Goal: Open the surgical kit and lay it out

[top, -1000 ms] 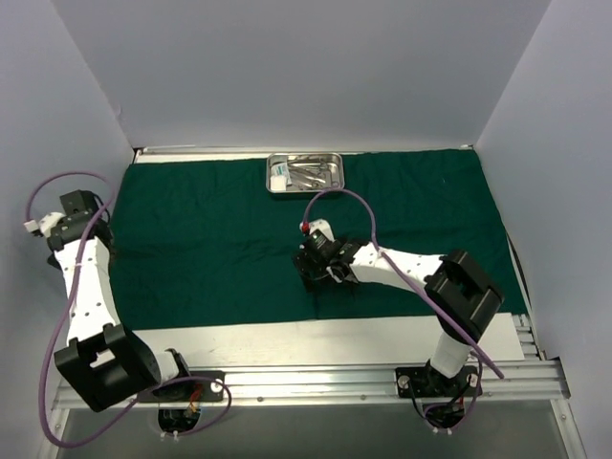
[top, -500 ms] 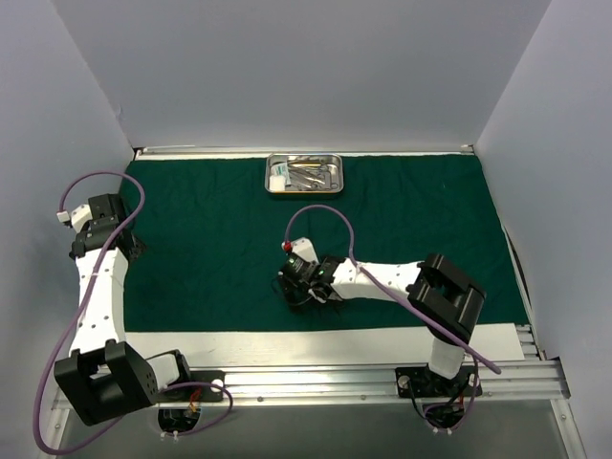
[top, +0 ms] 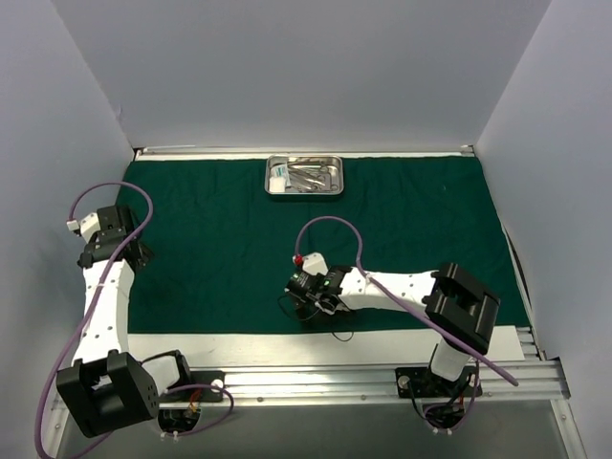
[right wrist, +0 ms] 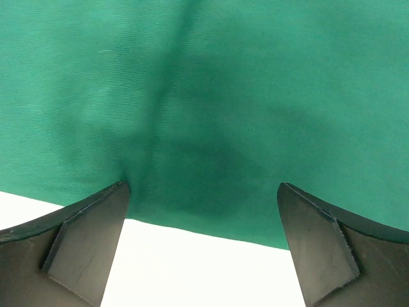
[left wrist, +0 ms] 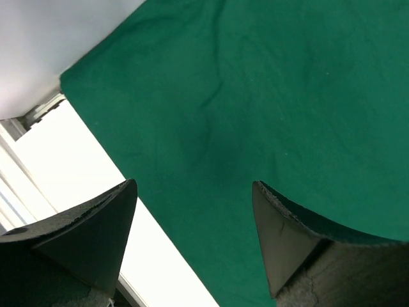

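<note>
Drape: the dark green cloth drape (top: 316,239) lies spread open over most of the desk (top: 287,344). A white strip of desk shows bare along its near edge. Light creases run through the cloth, and it is otherwise flat.

Tray: the rectangular steel tray (top: 304,176) stands uncovered on the drape at the far edge, about midway across. It holds a small white-green packet (top: 278,175) at its left end. Silver instruments (top: 311,175) lie beside the packet, filling the middle and right. They are too small in the overhead view to tell apart.

Left gripper (left wrist: 193,185): it is positioned over the left edge of the drape, well apart from the tray. The jaws stand wide apart with nothing between them. The wrist view shows the drape's hem running diagonally under the fingers, with bare white desk beside it.

Right gripper (right wrist: 201,185): it is positioned low over the near hem of the drape, roughly at the middle of the desk and well apart from the tray. The jaws are spread wide and hold nothing. The cloth is puckered into a shallow fold just beyond the fingertips. Whether the fingertips touch the cloth cannot be determined.

Both arms are clear of the tray and its contents.
</note>
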